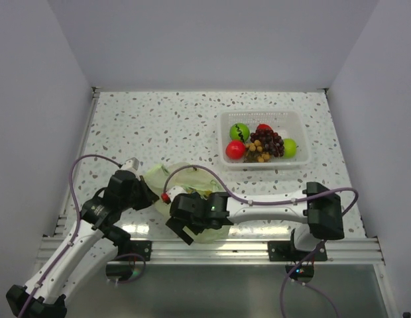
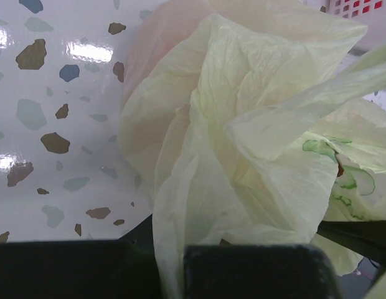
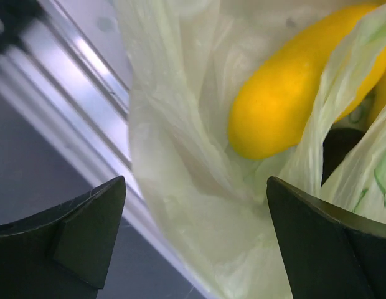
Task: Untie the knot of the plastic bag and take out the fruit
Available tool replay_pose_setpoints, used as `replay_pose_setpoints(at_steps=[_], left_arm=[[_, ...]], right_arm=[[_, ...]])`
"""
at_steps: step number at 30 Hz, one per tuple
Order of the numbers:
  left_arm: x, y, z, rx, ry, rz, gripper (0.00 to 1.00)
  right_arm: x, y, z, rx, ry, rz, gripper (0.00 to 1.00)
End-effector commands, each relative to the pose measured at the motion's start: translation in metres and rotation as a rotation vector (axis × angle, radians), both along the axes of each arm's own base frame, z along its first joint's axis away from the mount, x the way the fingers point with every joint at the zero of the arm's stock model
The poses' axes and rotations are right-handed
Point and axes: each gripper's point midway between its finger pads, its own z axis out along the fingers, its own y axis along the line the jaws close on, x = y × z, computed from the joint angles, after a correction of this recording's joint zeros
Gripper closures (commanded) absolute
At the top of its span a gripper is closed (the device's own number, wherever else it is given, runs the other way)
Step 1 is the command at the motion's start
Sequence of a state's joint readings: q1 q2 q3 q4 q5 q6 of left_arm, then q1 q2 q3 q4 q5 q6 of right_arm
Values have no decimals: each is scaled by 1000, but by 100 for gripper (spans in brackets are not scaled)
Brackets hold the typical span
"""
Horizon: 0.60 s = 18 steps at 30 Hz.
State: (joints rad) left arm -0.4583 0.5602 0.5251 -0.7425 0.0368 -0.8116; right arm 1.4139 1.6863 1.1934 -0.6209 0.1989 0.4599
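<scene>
The pale green plastic bag (image 1: 182, 180) lies crumpled at the table's near edge between my two grippers. My left gripper (image 1: 146, 193) is shut on a fold at the bag's left side; the left wrist view shows the plastic (image 2: 243, 143) running down between its fingers (image 2: 255, 271). My right gripper (image 1: 189, 228) is open over the bag's front part, its fingers (image 3: 87, 230) astride the plastic without touching it. A yellow fruit (image 3: 292, 93) lies inside the bag. I cannot make out the knot. A grape bunch (image 1: 266, 143) and a round red fruit (image 1: 235, 150) lie in the clear tray (image 1: 299, 132).
The tray at the back right also holds a green ball with a zigzag stripe (image 1: 239, 131), a lime green apple (image 1: 290, 147) and another red piece (image 1: 264, 128). The metal rail (image 1: 245, 246) runs along the table's front edge, just below the bag.
</scene>
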Motion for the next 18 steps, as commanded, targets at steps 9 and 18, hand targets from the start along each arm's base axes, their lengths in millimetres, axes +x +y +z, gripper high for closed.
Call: replay_pose_setpoints(at_steps=[9,18], left_arm=[[-1,3,1,10,-4,2,100],[-2,2,3,6,-3,-8,100]], right_arm=[[54,22,128,263,-167,-102,19],[82,35,67,262,-80,-274,42]])
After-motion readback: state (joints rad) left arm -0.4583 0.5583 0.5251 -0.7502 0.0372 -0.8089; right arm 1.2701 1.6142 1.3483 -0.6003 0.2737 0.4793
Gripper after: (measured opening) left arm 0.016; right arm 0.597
